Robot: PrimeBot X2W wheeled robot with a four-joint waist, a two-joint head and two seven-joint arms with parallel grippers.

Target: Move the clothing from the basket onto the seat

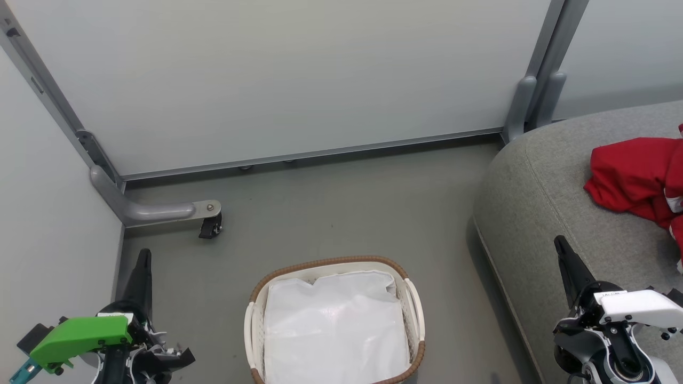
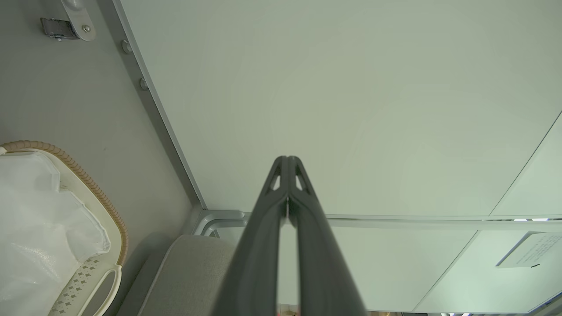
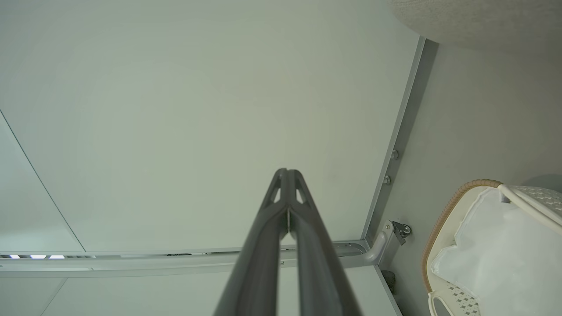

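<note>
The fingers (image 2: pixel 259 254) of the left gripper (image 1: pixel 143 258), at the lower left of the head view, are pressed together tip to tip and hold nothing. The left wrist view shows them clenched in front of a pale wall panel (image 2: pixel 351 87). The right gripper (image 1: pixel 560 246), at the lower right, is also clenched and empty, its fingers (image 3: pixel 259 254) meeting at the tips. The clothing (image 1: pixel 635 170), a bright red heap, lies on the seat (image 1: pixel 533 186) at the right edge of the frame, partly cut off there. The basket (image 1: pixel 331 262) stands on the grey floor (image 1: pixel 347 213) at bottom centre. As far as the head view shows, it holds the white liner (image 1: pixel 336 325) alone. The task looks finished, so the risks lie in any further move. The right gripper shows against the seat's rounded front, near the heap, and a sweep to the right could catch the fabric and drag it to the floor. A needless dip into the basket could snag the loose liner and lift it out, or tip the light basket. A garment hidden beneath the liner's folds cannot be ruled out
</note>
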